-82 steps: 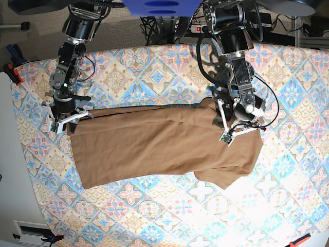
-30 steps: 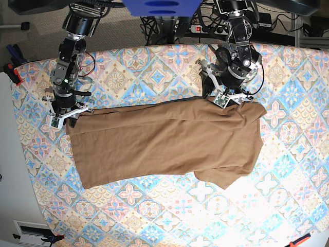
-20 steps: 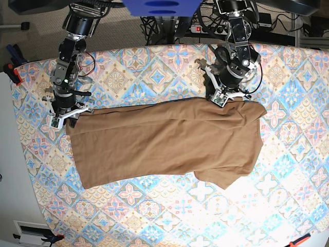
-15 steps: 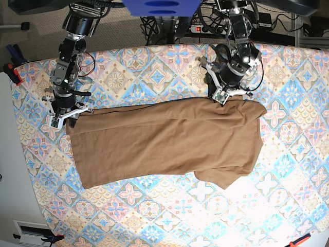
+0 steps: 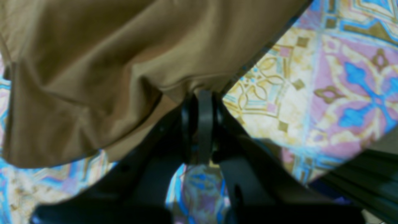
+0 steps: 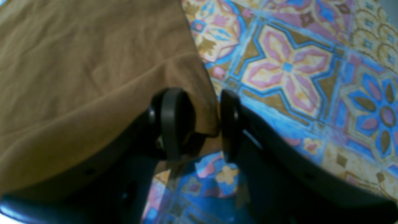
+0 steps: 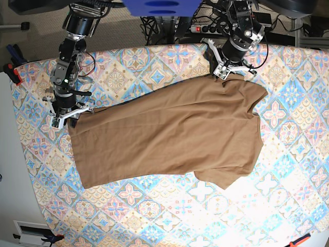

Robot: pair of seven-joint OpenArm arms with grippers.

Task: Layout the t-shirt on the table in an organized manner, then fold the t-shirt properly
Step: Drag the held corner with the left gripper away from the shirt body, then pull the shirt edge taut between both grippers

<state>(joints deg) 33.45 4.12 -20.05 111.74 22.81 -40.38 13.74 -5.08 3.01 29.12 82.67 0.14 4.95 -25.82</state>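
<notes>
The tan-brown t-shirt (image 7: 169, 134) lies spread across the patterned table (image 7: 154, 216), its upper edge running slantwise toward the far side. My left gripper (image 7: 224, 75) is at the shirt's far right corner and is shut on a fold of its cloth (image 5: 174, 88); the wrist view shows the left gripper (image 5: 200, 93) with its fingers pressed together on the fabric. My right gripper (image 7: 66, 119) sits at the shirt's left corner. In the wrist view the right gripper (image 6: 202, 121) is open, its fingers apart with the corner of the t-shirt (image 6: 77, 62) lying between them.
A power strip and cables (image 7: 205, 28) lie behind the table's far edge. Red-handled clamps (image 7: 13, 72) sit at the left edge and an orange-handled tool (image 7: 300, 240) at the bottom right corner. Patterned cloth shows bare along the near side.
My left gripper shut on the shirt's upper right edge and drew it toward the table's far side, so that edge now slants upward. The right arm stayed put.
</notes>
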